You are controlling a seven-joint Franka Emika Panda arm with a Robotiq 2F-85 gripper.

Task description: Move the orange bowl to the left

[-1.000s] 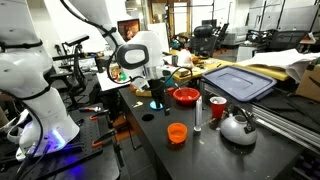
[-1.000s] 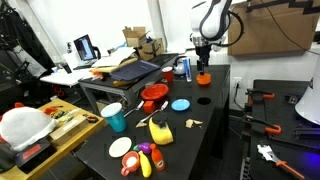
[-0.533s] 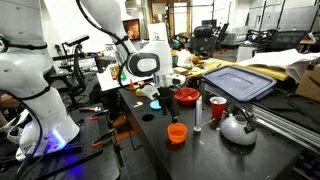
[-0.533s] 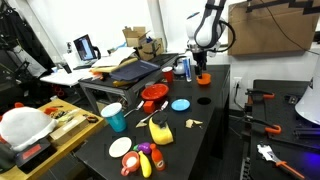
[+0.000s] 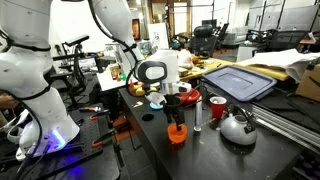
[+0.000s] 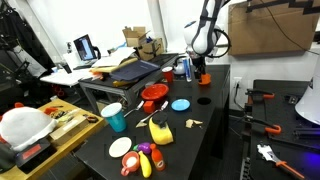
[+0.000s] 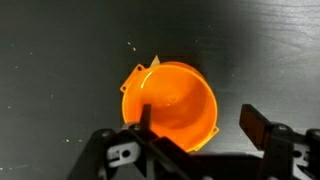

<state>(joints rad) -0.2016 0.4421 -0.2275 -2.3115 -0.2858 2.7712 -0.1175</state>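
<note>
The small orange bowl [image 7: 170, 105] sits upright on the black table. In the wrist view it fills the centre, just above my jaws. My gripper [image 7: 198, 125] is open. One finger reaches over the bowl's inside, the other stands outside its rim. In an exterior view the gripper [image 5: 177, 113] hangs directly over the orange bowl [image 5: 177, 133]. From the opposite side the gripper [image 6: 203, 70] also stands above the orange bowl [image 6: 203, 78]. I hold nothing.
A larger red bowl [image 5: 187, 96] and a metal kettle [image 5: 238, 127] stand near the orange bowl, with a thin upright cylinder [image 5: 197, 116] between them. A blue disc [image 6: 180, 104], a teal cup [image 6: 114, 117] and toy food [image 6: 140, 155] lie further along the table.
My gripper has moved a little sideways and come down close to the orange bowl. The bowl has not moved.
</note>
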